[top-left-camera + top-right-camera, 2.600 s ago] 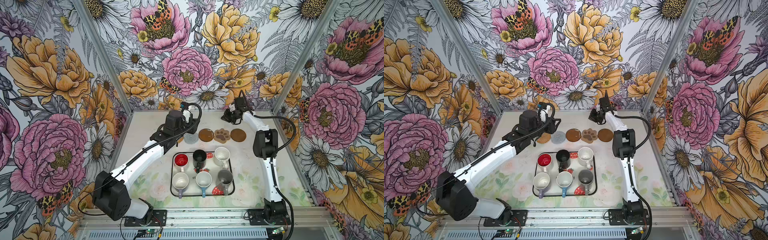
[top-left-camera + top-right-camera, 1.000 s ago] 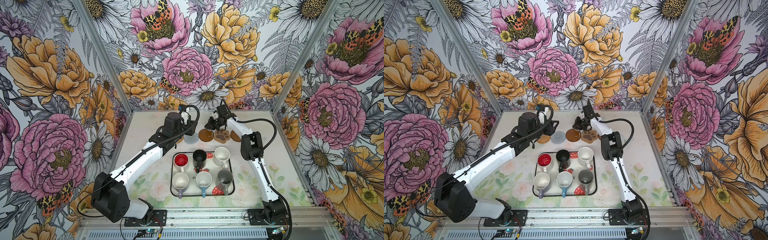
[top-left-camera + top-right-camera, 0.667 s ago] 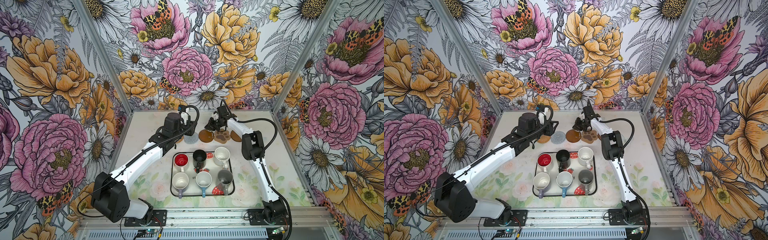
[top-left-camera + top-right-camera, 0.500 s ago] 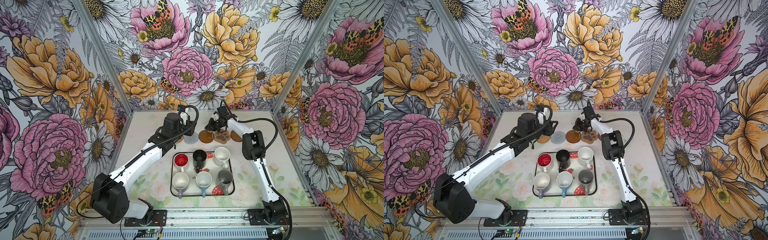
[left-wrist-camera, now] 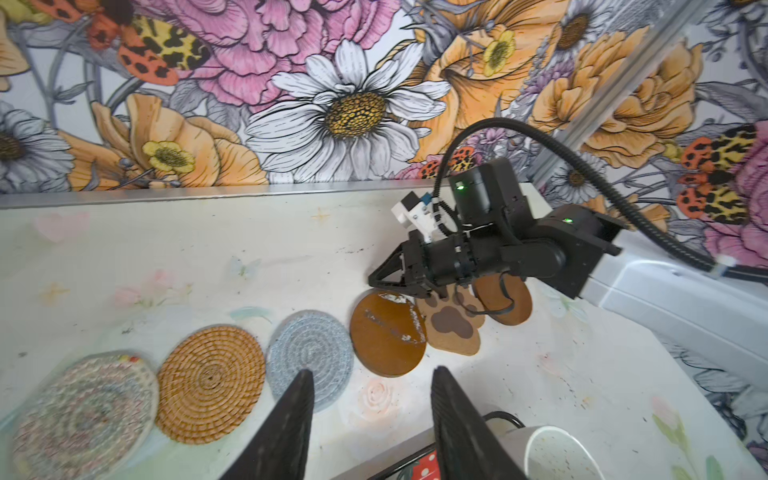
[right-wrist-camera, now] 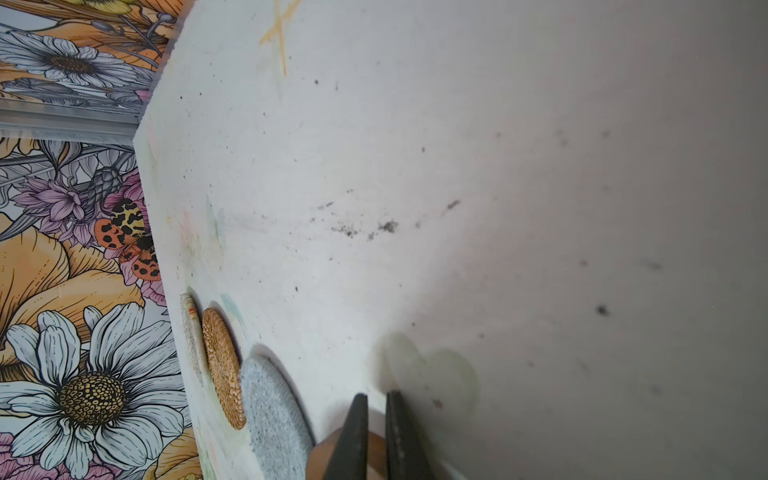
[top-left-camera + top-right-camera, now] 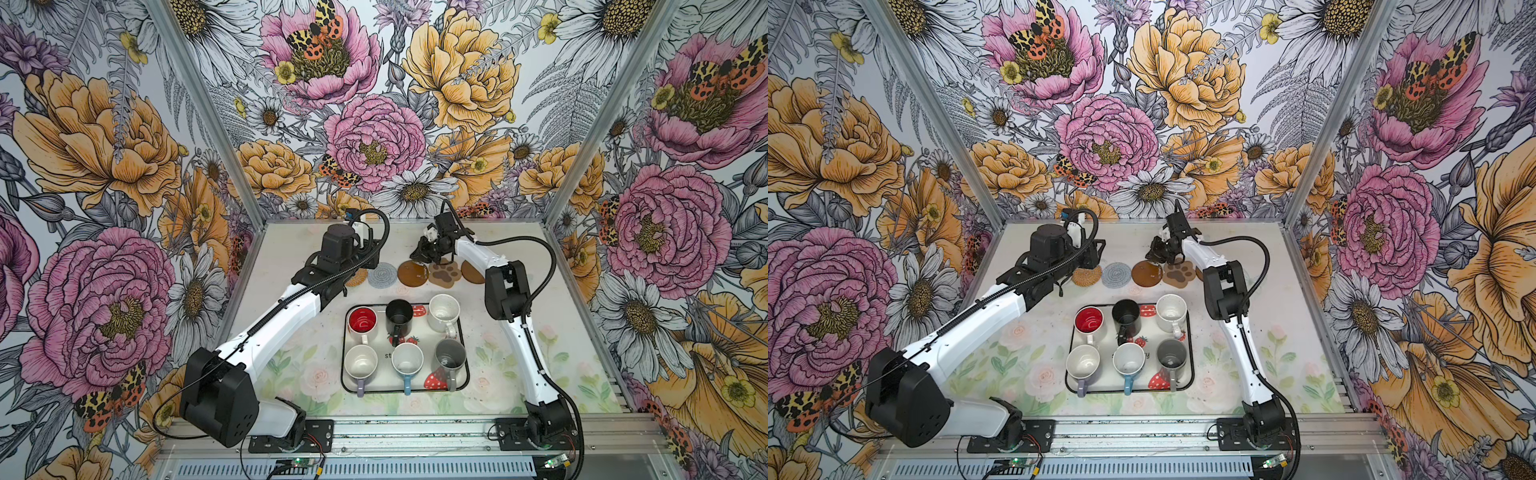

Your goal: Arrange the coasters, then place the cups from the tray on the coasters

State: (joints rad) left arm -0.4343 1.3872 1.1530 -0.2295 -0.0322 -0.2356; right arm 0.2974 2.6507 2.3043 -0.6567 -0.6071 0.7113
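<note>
Our right hand [image 5: 374, 284], fingers nearly pressed together, has swung left onto the far edge of the brown disc [image 5: 386, 332] touching the paw coaster [image 5: 451, 324], so we are still arranging, our spread left hand [image 5: 370, 419] moving left, empty, cups [image 7: 399, 318] on the tray [image 7: 384, 384].

I see my left arm [image 7: 274, 328]: glossy white links, boxy black joints, black ribbed cable clipped along it | my right arm [image 7: 528, 353]: same white-and-black build, ribbed cable arching free, two green lamps on its black wrist housings, small white camera bracket | left pincer [image 5: 372, 374], right pincer [image 6: 376, 395]: matte black tapered fingers [image 5: 291, 424]
</note>
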